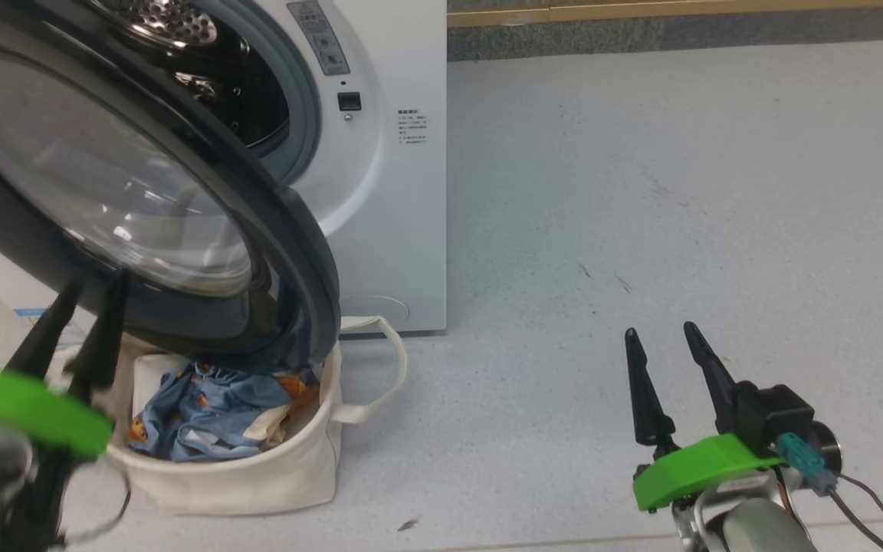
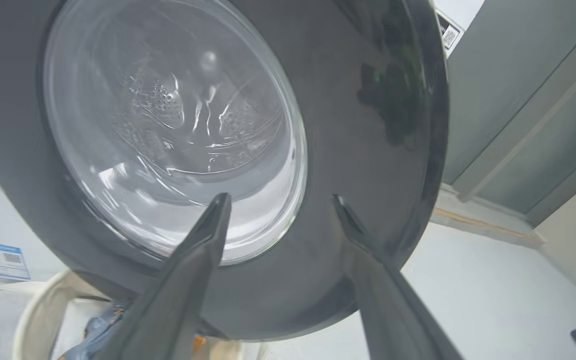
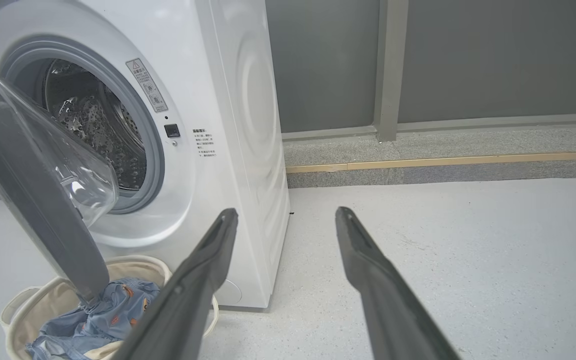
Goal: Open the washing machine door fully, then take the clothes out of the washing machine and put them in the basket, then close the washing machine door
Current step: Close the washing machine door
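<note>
the printed labels (image 1: 411, 127) on the washing machine (image 1: 395, 230) are too small to read.

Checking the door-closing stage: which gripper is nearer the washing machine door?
Left. The left gripper sits at the lower rim of the washing machine door, fingers spread; the right gripper is over the floor, well to its right.

White: washing machine (image 3: 248, 125) casing; gasket (image 3: 157, 150) grey, drum (image 3: 88, 125) perforated steel. Just ahead of left gripper (image 2: 281, 197), washing machine door (image 2: 368, 150): glossy black rim, clear glass. Beside that gripper, basket (image 1: 257, 475) cream; clothes (image 1: 211, 414) light blue, orange-brown figures. Fingers of right gripper (image 1: 659, 328) dark, mount (image 1: 694, 464) green. Floor (image 1: 641, 192) pale speckled grey.
</note>
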